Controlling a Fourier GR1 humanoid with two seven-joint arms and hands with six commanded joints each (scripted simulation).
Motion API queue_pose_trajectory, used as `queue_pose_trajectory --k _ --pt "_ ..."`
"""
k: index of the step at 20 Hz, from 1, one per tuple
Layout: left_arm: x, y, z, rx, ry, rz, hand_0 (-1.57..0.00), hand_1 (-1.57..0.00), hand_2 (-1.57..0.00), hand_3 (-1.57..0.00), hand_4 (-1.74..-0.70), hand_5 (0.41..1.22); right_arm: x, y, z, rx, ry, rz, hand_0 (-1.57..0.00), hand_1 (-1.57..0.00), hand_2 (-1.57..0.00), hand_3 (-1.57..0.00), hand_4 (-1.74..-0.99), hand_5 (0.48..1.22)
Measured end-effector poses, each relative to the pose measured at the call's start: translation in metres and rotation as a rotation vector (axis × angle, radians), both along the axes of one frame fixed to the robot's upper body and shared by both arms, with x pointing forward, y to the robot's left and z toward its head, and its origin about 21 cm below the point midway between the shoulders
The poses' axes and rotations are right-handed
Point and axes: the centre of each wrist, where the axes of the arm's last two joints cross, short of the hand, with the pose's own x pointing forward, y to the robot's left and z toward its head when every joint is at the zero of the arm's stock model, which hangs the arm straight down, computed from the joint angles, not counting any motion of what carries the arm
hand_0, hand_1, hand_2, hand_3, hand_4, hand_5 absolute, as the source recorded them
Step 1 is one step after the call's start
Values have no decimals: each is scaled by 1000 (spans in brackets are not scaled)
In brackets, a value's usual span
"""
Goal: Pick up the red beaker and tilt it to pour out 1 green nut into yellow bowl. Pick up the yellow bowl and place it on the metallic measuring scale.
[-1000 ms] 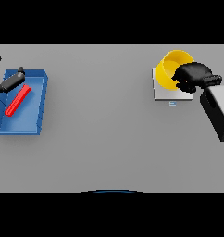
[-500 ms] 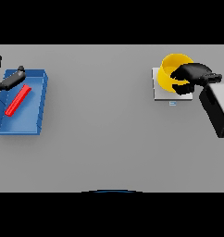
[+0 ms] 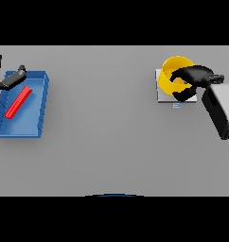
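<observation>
- A grey table (image 3: 111, 142) fills the head view, seen from above.
- At about 2 o'clock from the table's middle sits the metallic measuring scale (image 3: 160, 94), a pale square platform with a tiny mark at its near edge, too small to read.
- The yellow bowl (image 3: 171, 71) rests on the scale, its rim overhanging the far edge. A speck of green, the green nut (image 3: 186, 83), shows inside it beside the fingers.
- The right hand (image 3: 194, 78) comes in from 3 o'clock on its white and grey arm. Its dark fingers curl over the bowl's right rim and the thumb (image 3: 180, 94) is at the near side, opened apart to let the bowl go. The hand hides the right part of the bowl and scale.
- Well apart, at 9 o'clock, lies a blue tray (image 3: 40, 106) with raised walls.
- The red beaker (image 3: 18, 102) lies on its side in the tray, slanting from near-left to far-right.
- The left hand (image 3: 7, 81) shows at the tray's far-left corner, fingers spread and relaxed, holding nothing and not touching the beaker.
- No brand or readable writing shows on anything.
</observation>
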Motion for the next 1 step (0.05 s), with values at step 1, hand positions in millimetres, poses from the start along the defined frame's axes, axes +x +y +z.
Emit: queue_pose_trajectory --k 1 --pt "-2 2 -3 -1 -2 3 1 1 1 1 -821 734 0 -1 -1 -12 6 -2 -53 -47 -115 -348 -1308 733"
